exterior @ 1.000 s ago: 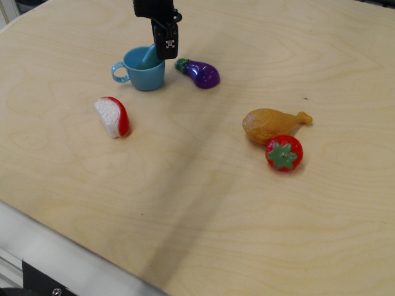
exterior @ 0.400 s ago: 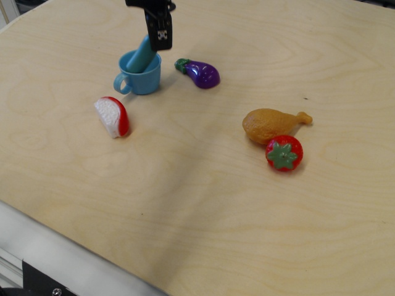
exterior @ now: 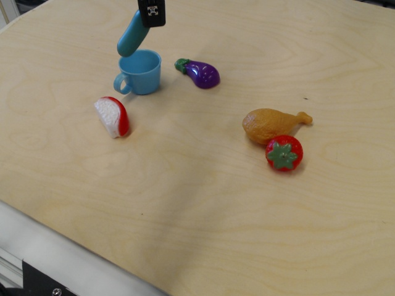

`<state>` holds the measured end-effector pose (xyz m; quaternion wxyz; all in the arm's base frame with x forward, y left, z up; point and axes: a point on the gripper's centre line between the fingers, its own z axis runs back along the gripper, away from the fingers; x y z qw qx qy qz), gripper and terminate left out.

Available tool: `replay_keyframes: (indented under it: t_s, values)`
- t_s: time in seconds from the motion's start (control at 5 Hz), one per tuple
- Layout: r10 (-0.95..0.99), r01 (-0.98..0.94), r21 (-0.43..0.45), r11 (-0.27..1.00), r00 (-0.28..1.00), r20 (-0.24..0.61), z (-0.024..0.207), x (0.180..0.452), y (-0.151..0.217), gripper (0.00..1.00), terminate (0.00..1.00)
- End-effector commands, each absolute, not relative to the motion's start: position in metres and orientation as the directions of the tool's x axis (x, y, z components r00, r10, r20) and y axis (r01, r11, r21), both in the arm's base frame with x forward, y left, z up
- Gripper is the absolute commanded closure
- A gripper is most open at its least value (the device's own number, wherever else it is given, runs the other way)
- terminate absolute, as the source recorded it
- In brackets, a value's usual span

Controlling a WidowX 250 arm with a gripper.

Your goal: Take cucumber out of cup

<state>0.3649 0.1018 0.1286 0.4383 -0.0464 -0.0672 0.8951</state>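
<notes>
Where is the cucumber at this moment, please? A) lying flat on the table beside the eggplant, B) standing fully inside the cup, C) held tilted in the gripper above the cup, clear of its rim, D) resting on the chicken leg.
C: the cucumber hangs tilted from the gripper, its lower end above the rim of the cup, whose inside looks empty.
</notes>
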Motion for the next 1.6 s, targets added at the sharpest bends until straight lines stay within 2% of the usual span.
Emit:
replay_keyframes:
  t_s: [0.0, 0.2, 0.6, 0.8, 1.2, 1.4]
  values:
    - [0.860, -0.835, -0.218, -0.506, -0.508, -0.050, 0.141, 0.321, 0.046, 1.00, 0.00]
    - [0.900, -0.887, -0.172, -0.429, -0.435, -0.005, 0.120, 0.298, 0.013, 1.00, 0.00]
    - [0.928, -0.928, -0.076, -0.366, -0.370, 0.046, 0.079, 0.260, -0.016, 1.00, 0.00]
    - [0.929, -0.930, -0.043, -0.365, -0.367, 0.039, 0.061, 0.251, -0.019, 1.00, 0.00]
    - [0.939, -0.942, 0.013, -0.336, -0.334, 0.077, 0.032, 0.246, -0.018, 1.00, 0.00]
    - [0.939, -0.941, -0.015, -0.339, -0.339, 0.054, 0.031, 0.245, -0.017, 1.00, 0.00]
